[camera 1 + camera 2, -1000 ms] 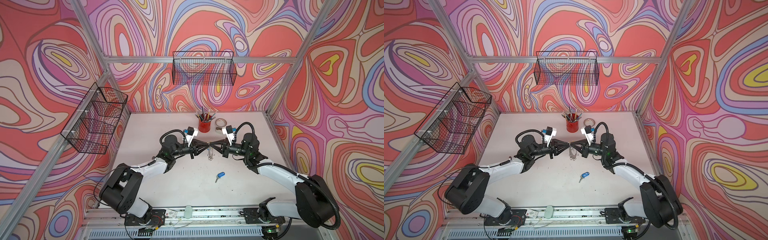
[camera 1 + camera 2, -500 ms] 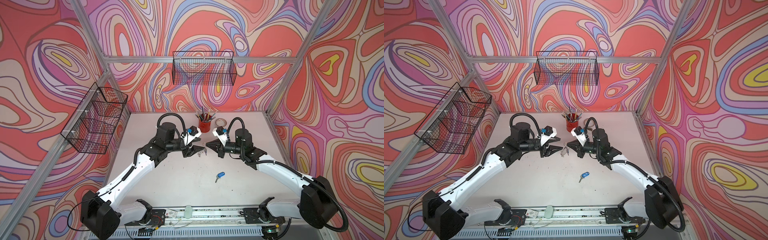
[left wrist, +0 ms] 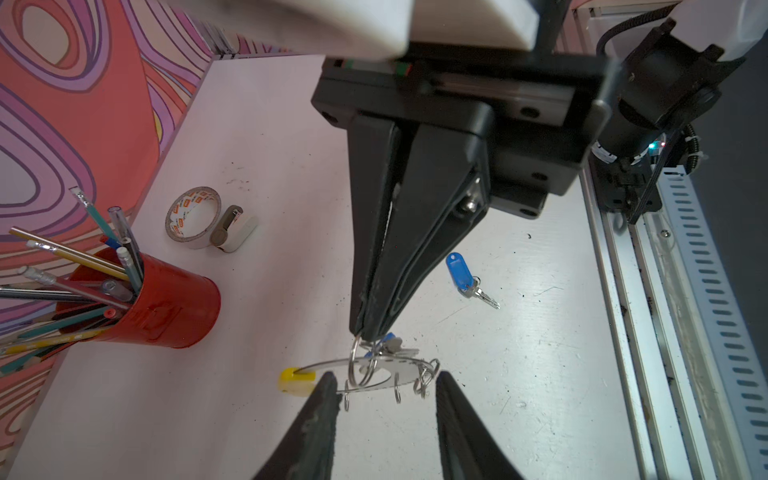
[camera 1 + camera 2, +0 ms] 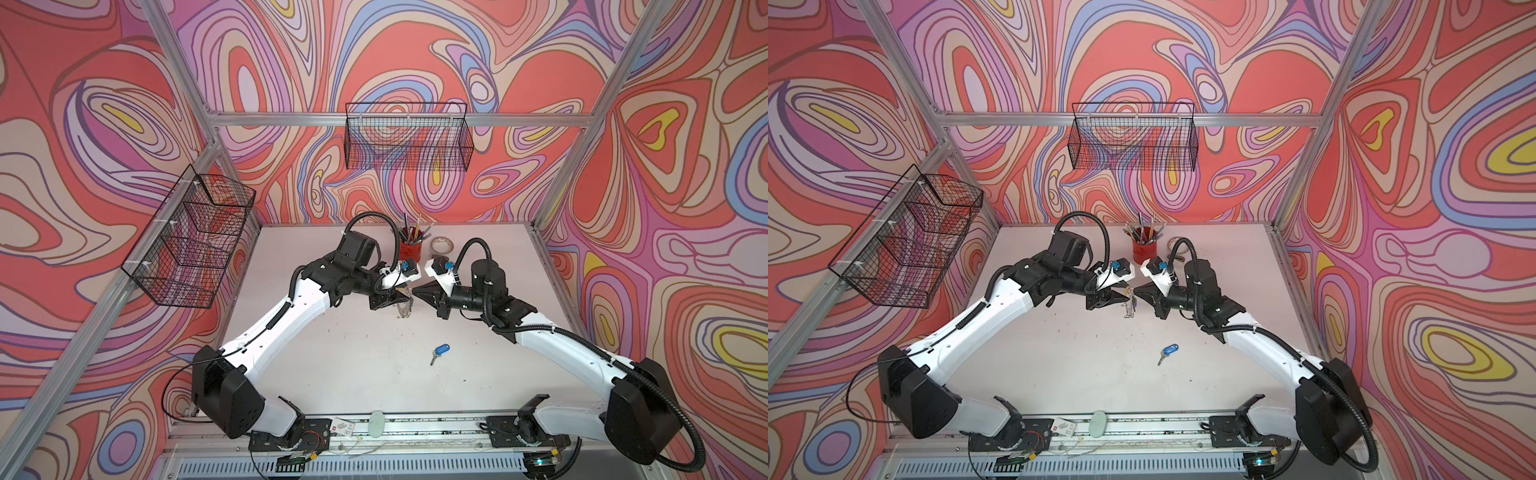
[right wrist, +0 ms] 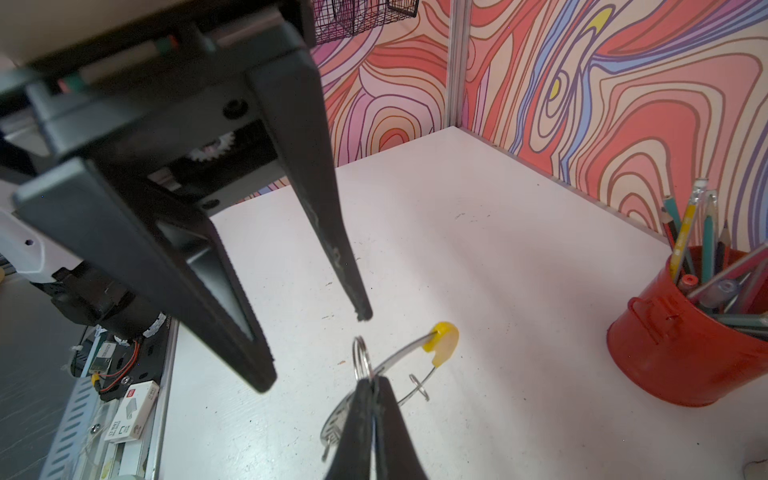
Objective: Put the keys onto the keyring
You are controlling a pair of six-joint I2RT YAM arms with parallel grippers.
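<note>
Near the red metal pencil cup (image 3: 166, 307), right gripper (image 3: 370, 330) pinches a silver split ring (image 5: 360, 356) bearing the yellow-tipped perforated keyring (image 5: 445, 340); the parted left gripper (image 5: 315, 347) should steady it.

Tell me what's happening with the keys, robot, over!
Right pincer shut on keyring. Left pincer open, close by. One blue-tagged key loose on table. Nothing in the way.

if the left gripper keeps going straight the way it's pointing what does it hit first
Most likely the keyring, which hangs from the shut right gripper just ahead, in line with the gap of the open left gripper. Exact depth is unclear.
</note>
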